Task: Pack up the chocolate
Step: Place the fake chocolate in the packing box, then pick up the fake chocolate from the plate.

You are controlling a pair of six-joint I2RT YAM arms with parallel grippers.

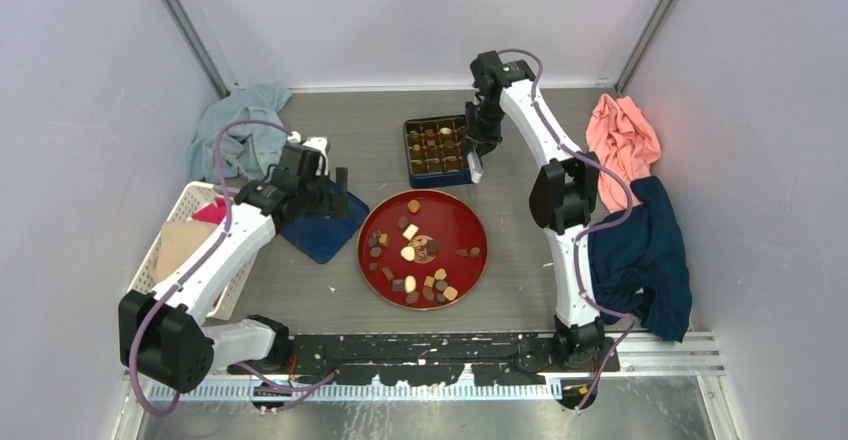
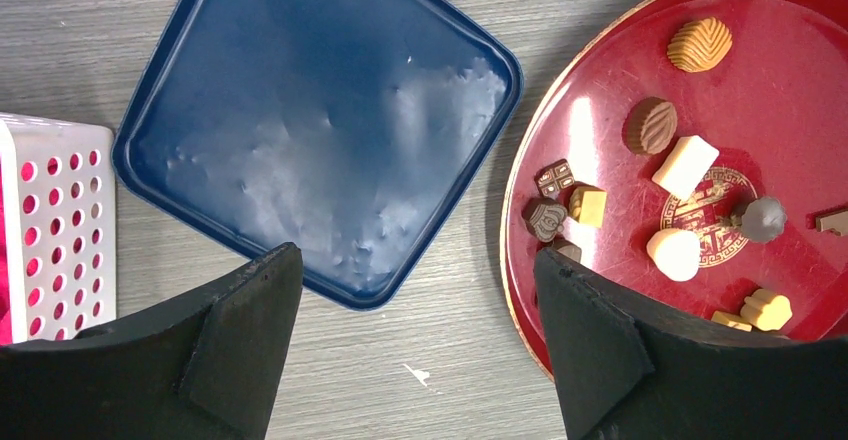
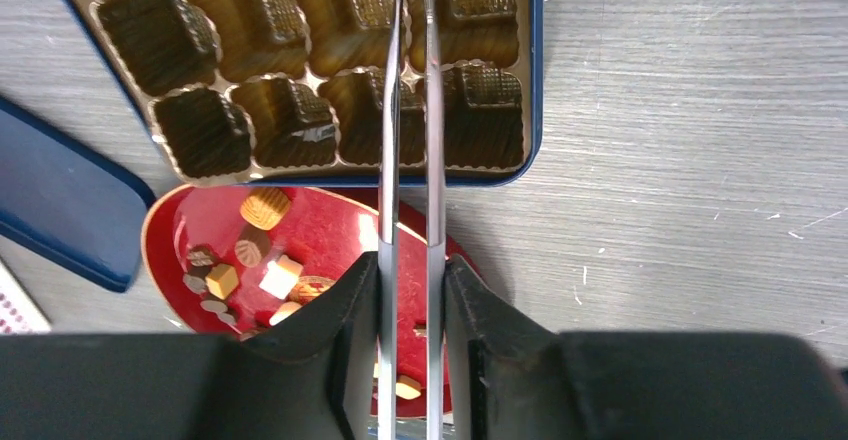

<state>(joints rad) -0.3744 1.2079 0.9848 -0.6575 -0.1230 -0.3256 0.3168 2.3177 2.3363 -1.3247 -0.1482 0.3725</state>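
Several chocolate pieces [image 1: 410, 255] lie on the red plate [image 1: 370, 260] in the middle of the table. Behind it stands the blue box [image 1: 437, 150], holding several pieces. My right gripper [image 1: 478, 140] hangs at the box's right side, shut on metal tongs [image 3: 388, 110]. The tong blades reach over the box's brown tray [image 3: 300, 60], whose cells in this view are empty, and run past the frame's top, so their tips are hidden. My left gripper [image 2: 415, 270] is open above bare table, between the blue lid [image 2: 320, 120] and the plate [image 2: 790, 90] with its chocolate [image 2: 685, 165].
A white basket [image 1: 175, 250] with pink items stands at the left edge, near my left arm. A grey-blue cloth [image 1: 240, 130] lies at the back left. A coral cloth [image 1: 622, 140] and a navy cloth [image 1: 645, 260] lie along the right side.
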